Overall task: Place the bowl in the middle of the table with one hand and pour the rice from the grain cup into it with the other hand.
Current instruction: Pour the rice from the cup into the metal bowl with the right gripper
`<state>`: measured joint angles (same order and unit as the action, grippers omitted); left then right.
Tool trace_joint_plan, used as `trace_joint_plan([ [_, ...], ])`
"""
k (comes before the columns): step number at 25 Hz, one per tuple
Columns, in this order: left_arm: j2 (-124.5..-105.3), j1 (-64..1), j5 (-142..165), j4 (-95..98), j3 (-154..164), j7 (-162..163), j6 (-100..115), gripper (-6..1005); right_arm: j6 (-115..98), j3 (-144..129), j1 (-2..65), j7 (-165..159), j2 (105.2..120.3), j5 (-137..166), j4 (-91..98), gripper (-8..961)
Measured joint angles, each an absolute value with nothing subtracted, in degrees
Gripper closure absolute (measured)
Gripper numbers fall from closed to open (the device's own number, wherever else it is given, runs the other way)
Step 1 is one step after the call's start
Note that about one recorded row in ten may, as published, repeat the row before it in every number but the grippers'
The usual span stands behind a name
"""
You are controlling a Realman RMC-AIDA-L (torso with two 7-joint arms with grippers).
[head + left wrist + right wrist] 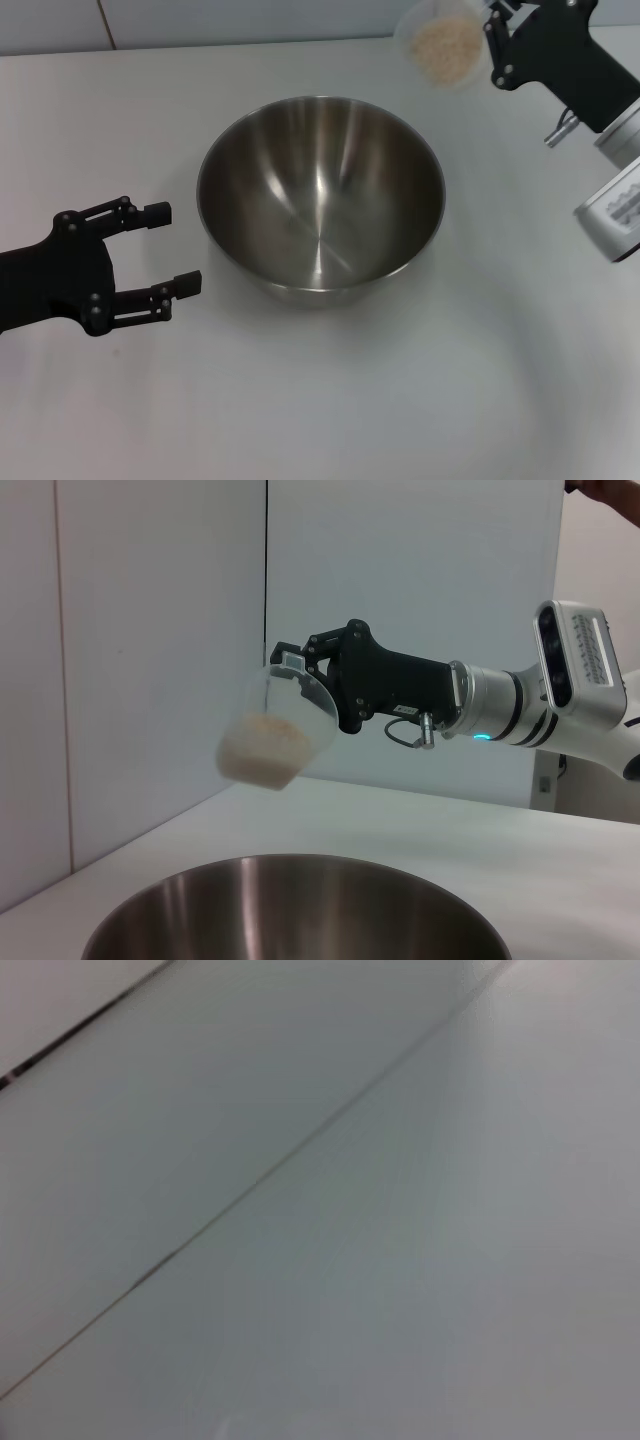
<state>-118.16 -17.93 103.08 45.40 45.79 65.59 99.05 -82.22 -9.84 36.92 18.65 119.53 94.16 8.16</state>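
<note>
The steel bowl (320, 195) stands upright and empty near the middle of the white table (330, 400); its rim also shows in the left wrist view (290, 905). My left gripper (172, 250) is open just left of the bowl, not touching it. My right gripper (492, 45) is shut on the grain cup (445, 40) at the far right, raised above the table beyond the bowl. In the left wrist view the cup (275, 725) hangs tilted in the air, held at its rim by the right gripper (300, 670), with rice (262, 752) in its lower part.
A pale wall with a vertical seam (266, 630) rises behind the table's far edge. The right wrist view shows only the wall and table surface (480, 1260).
</note>
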Motion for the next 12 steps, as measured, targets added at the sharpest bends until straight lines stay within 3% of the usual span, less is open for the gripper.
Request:
trace_joint_plan([
  [12, -118.34, -18.28, 102.89, 45.44, 45.63, 65.48, 99.05, 170, -83.54, -12.39, 36.42, 43.87, 119.57, 95.07, 2.97, 935],
])
